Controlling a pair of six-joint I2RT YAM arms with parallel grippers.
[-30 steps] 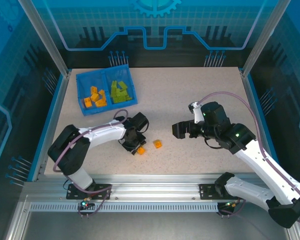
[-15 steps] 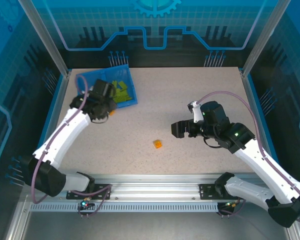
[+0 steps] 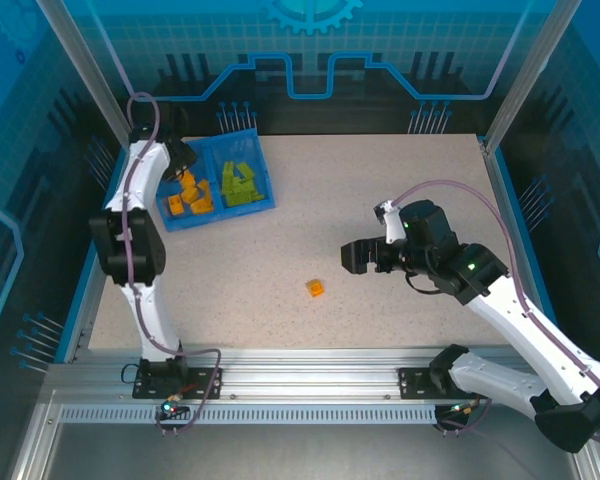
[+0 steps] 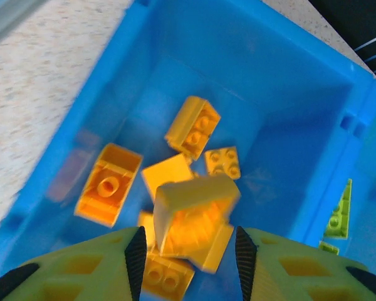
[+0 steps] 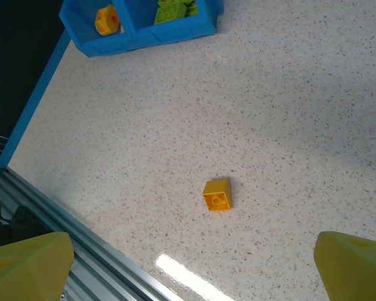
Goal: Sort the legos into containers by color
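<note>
1. left gripper (image 3: 185, 163), seen from the top, hangs over the left compartment (image 3: 168, 185) of the blue tray (image 3: 225, 215), which lies at the far left corner of the table (image 3: 400, 190). its jaws are too small here to read. orange legos (image 3: 193, 194) lie in that compartment and green legos (image 3: 242, 183) in the right compartment (image 3: 242, 148). one loose orange lego (image 3: 315, 288) sits on the bare table, well apart from the tray and nearer the right gripper (image 3: 356, 258), which hovers over the table with its fingers spread and nothing between them.
2. from the left wrist, the left gripper (image 4: 188, 251) has its jaws part way apart above the orange side of the blue tray (image 4: 113, 81). a blurred orange brick (image 4: 194, 210) shows between the two dark pads; i cannot tell whether the pads press on it or it hangs free. under it, several orange legos (image 4: 193, 127) lie scattered on the compartment floor. past the divider (image 4: 357, 144) at the right edge, green legos (image 4: 339, 210) peek in.
3. from the right wrist, the right gripper (image 5: 191, 269) stands wide open, a yellow finger in each lower corner, holding nothing. the loose orange lego (image 5: 217, 194) rests on the speckled table (image 5: 269, 113) ahead of the fingers, touching neither. the blue tray (image 5: 144, 34) lies far off at the upper left, with orange legos (image 5: 106, 19) in one half and green legos (image 5: 172, 11) in the other.
</note>
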